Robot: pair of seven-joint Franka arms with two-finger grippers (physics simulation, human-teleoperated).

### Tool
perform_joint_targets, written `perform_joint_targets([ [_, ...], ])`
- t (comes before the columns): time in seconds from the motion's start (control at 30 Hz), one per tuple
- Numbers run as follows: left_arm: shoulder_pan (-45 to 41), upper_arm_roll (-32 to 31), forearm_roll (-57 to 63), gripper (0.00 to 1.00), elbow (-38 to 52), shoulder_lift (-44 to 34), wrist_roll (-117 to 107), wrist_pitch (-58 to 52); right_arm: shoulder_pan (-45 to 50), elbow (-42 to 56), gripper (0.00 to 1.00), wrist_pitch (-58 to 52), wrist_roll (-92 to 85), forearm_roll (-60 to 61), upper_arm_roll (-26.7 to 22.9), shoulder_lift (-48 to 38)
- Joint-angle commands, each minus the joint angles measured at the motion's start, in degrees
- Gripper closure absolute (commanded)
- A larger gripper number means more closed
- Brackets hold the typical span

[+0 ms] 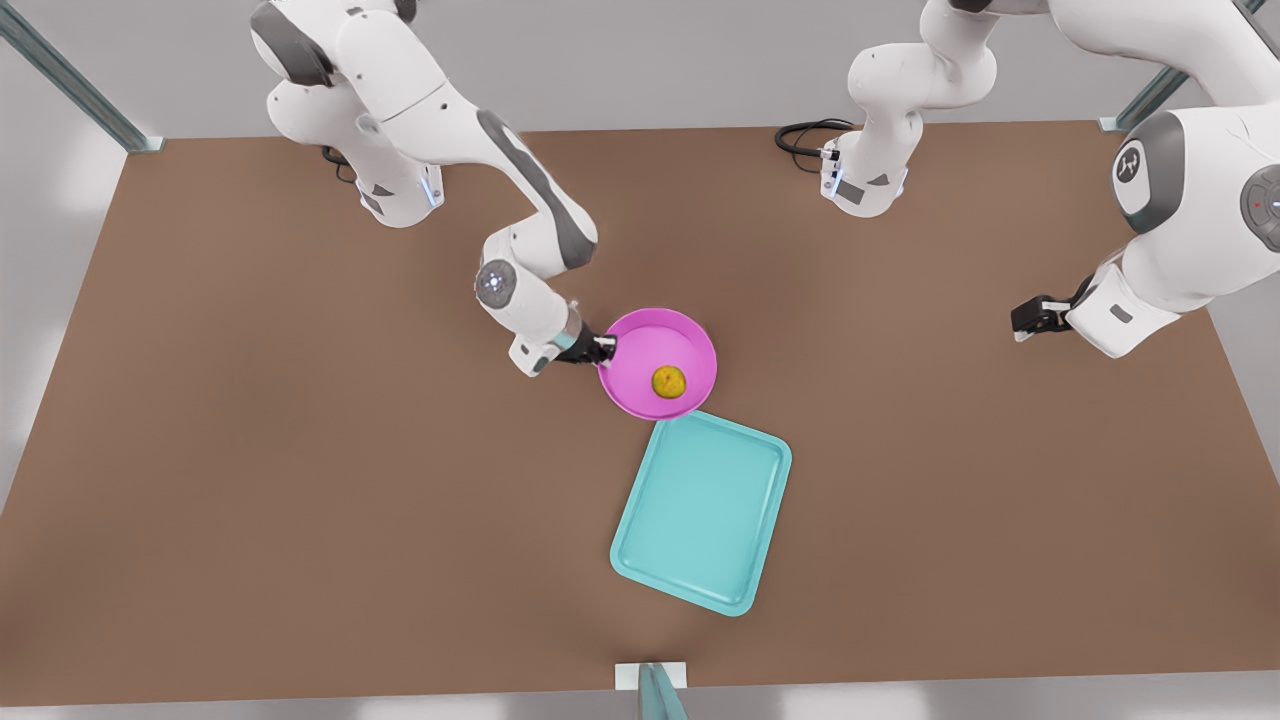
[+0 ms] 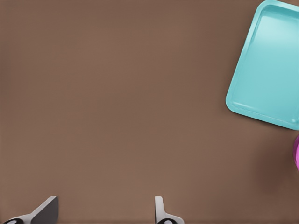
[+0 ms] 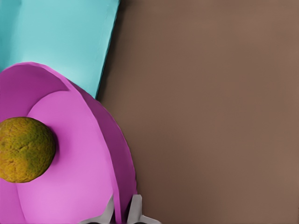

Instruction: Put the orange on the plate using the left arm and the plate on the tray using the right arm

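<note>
- The orange (image 1: 669, 380) lies already in the plate (image 1: 640, 345), a bit off centre toward the tray side. So the 1st half of the task looks done.
- The right gripper (image 1: 603, 347) is at the plate's rim, on the front view's left. In the right wrist view the fingers (image 3: 135, 208) stand narrow, one on each side of the rim, pinching it.
- The plate seems tilted and lifted a little on the gripped side, judging by the right wrist view; its far edge is over or touching the near corner of the tray (image 1: 700, 520). Which of the two, I can't tell.
- Key relation: the tray lies beyond the plate, opposite to the jaws, w/ its long axis running away from the plate toward the front view's bottom. So the next move probably carries the plate along this axis, kept level, or the orange can roll.
- The left gripper (image 1: 1030, 318) waits well apart at the front view's right, over bare table (image 1: 300, 450); its jaws stand wide and hold nothing.
</note>
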Motion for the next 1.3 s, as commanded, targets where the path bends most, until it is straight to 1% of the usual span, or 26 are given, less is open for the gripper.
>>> perform_joint_targets([
  [0.0, 0.0, 0.0, 0.0, 0.00, 0.1, 0.0, 0.3, 0.1, -2.4, 3.8, 0.79, -4.4, -2.3, -0.3, 0.0, 1.4],
  [0.07, 0.0, 0.0, 0.0, 0.00, 0.0, 0.0, 0.3, 0.1, -6.1, 12.7, 0.79, -9.0, -3.5, -0.3, 0.0, 5.8],
  [0.23, 0.0, 0.0, 0.0, 0.00, 0.1, -0.1, 0.2, 0.1, -7.8, 32.7, 0.79, -10.2, -3.6, -0.1, -0.1, 20.3],
  [0.5, 0.1, 0.1, 0.1, 0.00, 0.0, 0.0, 0.2, 0.0, -7.4, 53.0, 0.79, -10.7, -2.1, 0.4, 0.1, 36.0],
  [0.57, 0.1, 0.1, 0.0, 0.00, 0.0, 0.0, 0.2, 0.1, -7.1, 56.3, 0.79, -10.7, -2.0, 1.3, 0.1, 38.4],
  [0.6, 0.1, 0.1, 0.0, 0.00, 0.1, 0.1, 0.2, 0.2, -7.1, 56.3, 0.79, -10.8, -2.1, 1.4, 0.1, 38.4],
  [0.63, 0.1, 0.1, 0.0, 0.00, 0.1, 0.1, 0.2, 0.2, -7.1, 56.0, 0.00, -10.8, -2.2, 1.4, 0.1, 38.3],
  [0.77, 0.2, 0.1, 0.1, 0.00, 0.1, 0.0, 0.2, 0.1, -7.3, 55.5, 0.00, -10.7, -2.1, 1.6, 0.1, 37.8],
  [0.83, 0.1, 0.1, 0.1, 0.00, 0.1, 0.0, 0.2, 0.1, -8.2, 54.4, 0.00, -12.2, -3.1, 1.3, -0.1, 35.8],
  [0.87, 0.2, 0.1, 0.1, 0.00, 0.1, 0.0, 0.2, 0.1, -10.8, 54.0, 0.00, -20.5, -3.1, 0.0, -0.5, 33.5],
  [0.93, 0.1, 0.1, 0.1, 0.00, 0.1, 0.0, 0.2, 0.1, -20.2, 54.4, 0.00, -51.2, -3.0, -8.8, -0.5, 25.4],
  [0.97, 0.2, 0.1, 0.1, 0.00, 0.1, 0.0, 0.2, 0.1, -22.7, 54.6, 0.00, -60.3, -3.5, -15.9, -0.5, 22.3],
  [1.0, 0.1, 0.1, 0.1, 0.00, 0.1, 0.0, 0.2, 0.1, -24.5, 54.9, 0.00, -66.2, -4.5, -21.5, -0.6, 21.1],
  [1.03, 0.2, 0.1, 0.1, 0.00, 0.1, 0.0, 0.2, 0.1, -27.9, 55.0, 0.00, -74.5, -8.3, -31.9, -0.9, 17.8],
  [1.1, 0.2, 0.1, -0.3, 0.00, 0.0, 0.0, 0.2, 0.1, -32.3, 54.9, 0.00, -82.0, -19.1, -45.0, -0.9, 5.4],
  [1.13, 0.2, 0.1, -0.4, 0.00, 0.0, 0.0, 0.3, 0.1, -32.0, 54.4, 0.00, -85.7, -19.6, -49.8, -0.1, 0.4],
  [1.17, 0.2, 0.1, -0.4, 0.00, 0.0, 0.0, 0.3, 0.1, -32.2, 51.4, 0.00, -85.5, -19.5, -50.2, 0.3, -5.6],
  [1.2, 0.2, 0.1, -0.4, 0.00, 0.0, 0.0, 0.3, 0.1, -32.2, 49.6, 0.00, -85.3, -19.5, -50.2, 0.3, -8.8],
  [1.27, 0.2, 0.1, -0.4, 0.00, 0.0, 0.1, 0.3, 0.2, -32.3, 47.6, 0.00, -85.3, -19.6, -50.2, 0.6, -11.2],
])
